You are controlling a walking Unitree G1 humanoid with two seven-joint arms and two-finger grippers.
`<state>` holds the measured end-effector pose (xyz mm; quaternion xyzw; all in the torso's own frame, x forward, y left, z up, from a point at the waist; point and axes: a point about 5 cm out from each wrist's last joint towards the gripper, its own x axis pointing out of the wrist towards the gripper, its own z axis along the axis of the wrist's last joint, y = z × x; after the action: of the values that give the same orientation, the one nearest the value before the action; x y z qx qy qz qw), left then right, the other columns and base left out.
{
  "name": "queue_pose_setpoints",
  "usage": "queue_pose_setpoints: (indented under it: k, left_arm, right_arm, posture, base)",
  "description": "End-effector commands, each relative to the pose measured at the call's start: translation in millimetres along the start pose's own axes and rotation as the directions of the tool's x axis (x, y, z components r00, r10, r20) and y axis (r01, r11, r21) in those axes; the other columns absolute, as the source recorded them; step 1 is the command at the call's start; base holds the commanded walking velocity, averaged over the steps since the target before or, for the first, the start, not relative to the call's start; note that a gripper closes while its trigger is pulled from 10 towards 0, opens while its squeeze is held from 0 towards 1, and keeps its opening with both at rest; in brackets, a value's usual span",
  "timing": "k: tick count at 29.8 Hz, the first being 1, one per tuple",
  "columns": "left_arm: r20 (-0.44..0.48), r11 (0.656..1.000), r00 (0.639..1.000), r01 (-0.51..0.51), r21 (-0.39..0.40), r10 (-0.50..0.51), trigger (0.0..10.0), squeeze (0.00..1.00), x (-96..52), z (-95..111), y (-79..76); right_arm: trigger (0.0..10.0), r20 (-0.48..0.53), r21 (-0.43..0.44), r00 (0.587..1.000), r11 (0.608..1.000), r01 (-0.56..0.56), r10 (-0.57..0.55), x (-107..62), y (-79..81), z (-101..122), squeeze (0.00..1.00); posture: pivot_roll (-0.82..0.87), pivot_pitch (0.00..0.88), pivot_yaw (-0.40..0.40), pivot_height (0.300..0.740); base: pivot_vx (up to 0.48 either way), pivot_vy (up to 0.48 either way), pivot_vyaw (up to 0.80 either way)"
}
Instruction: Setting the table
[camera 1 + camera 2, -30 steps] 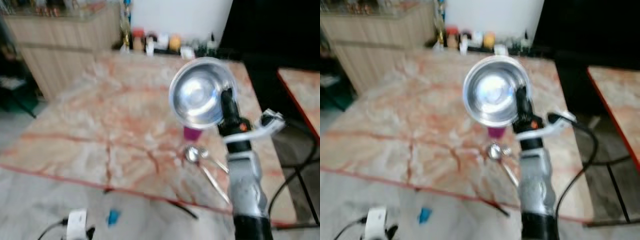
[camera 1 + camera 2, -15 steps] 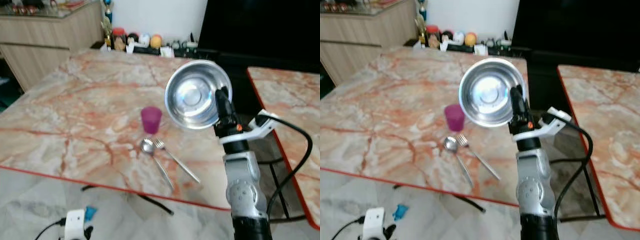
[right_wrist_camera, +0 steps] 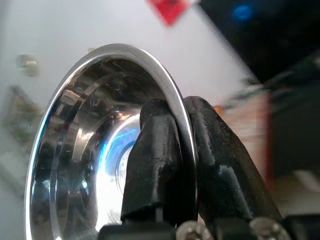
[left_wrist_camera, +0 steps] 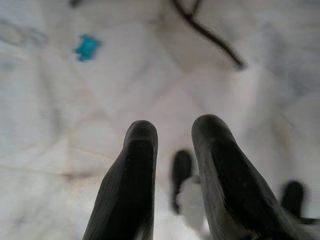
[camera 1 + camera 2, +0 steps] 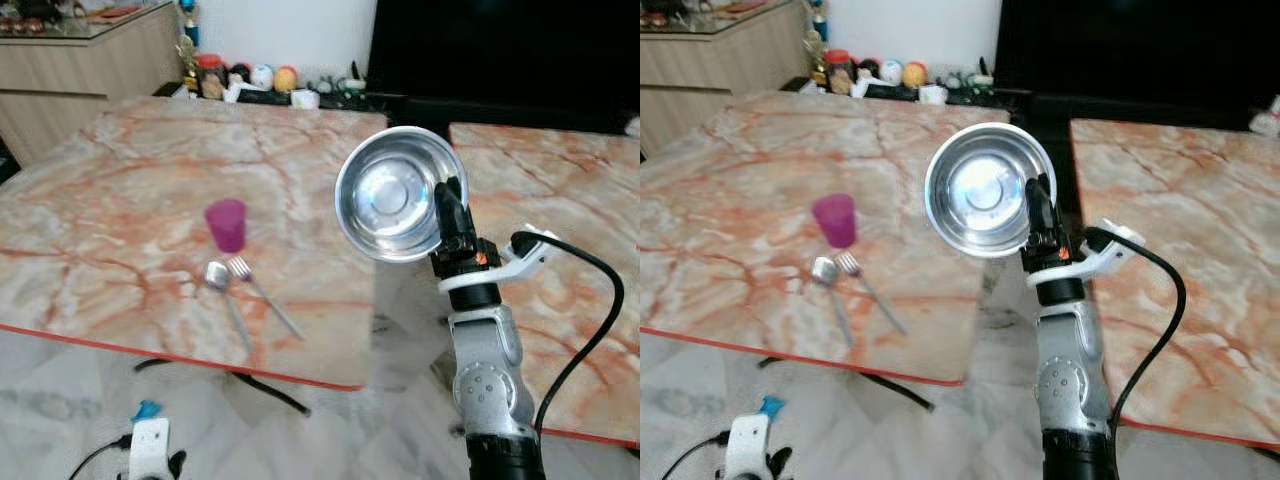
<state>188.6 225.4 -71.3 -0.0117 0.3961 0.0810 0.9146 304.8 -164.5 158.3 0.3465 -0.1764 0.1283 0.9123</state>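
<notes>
Two black fingers of my right gripper [image 5: 447,200] are clenched on the rim of the shiny round steel bowl [image 5: 392,194], which I hold raised in the air, tilted on its edge, over the gap between the two marble tables. On the left marble table [image 5: 120,180] a small purple plastic cup [image 5: 226,224] stands near a metal spoon [image 5: 222,290] and a metal fork [image 5: 262,306]. My left gripper [image 4: 172,150] hangs above the pale floor [image 4: 125,75], fingers slightly apart, grasping nothing.

Shiny steel bowl [image 5: 393,195], tilted, aloft
</notes>
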Motion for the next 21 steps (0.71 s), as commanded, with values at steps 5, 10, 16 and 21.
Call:
queue_pose_setpoints:
  k: [5,10,16,21]
  left_arm:
    - [-0.012,1.000,1.000,-0.006,0.019,0.006,10.0,0.00,-1.1,-3,4.9]
    - [-0.011,1.000,1.000,-0.006,0.021,0.006,10.0,0.00,-1.0,-2,5.1]
    - [-0.008,1.000,1.000,-0.011,0.018,0.011,10.0,0.00,-0.7,-1,6.2]
    - [-0.007,1.000,1.000,-0.011,0.017,0.012,10.0,0.00,-0.8,-1,6.3]
  right_arm:
    - [10.0,0.027,-0.039,0.999,0.999,0.032,-0.031,-0.9,-6.7,8,0.00]
    - [10.0,0.029,-0.093,0.998,0.994,0.054,-0.052,-3.7,-17.3,18,0.00]
    - [10.0,-0.059,-0.238,0.998,0.971,0.006,-0.021,-7.9,-27.4,28,0.00]
    - [10.0,-0.061,-0.268,0.997,0.963,0.023,-0.041,-9.3,-32.6,35,0.00]
  posture:
    - [0.04,0.000,-0.001,0.740]
    - [0.04,0.000,-0.002,0.740]
    - [0.04,0.000,-0.003,0.740]
    - [0.03,0.000,0.002,0.740]
  base:
    - [0.000,-0.363,0.00]
    - [0.000,-0.365,0.00]
    - [0.000,-0.366,0.00]
    - [0.000,-0.365,0.00]
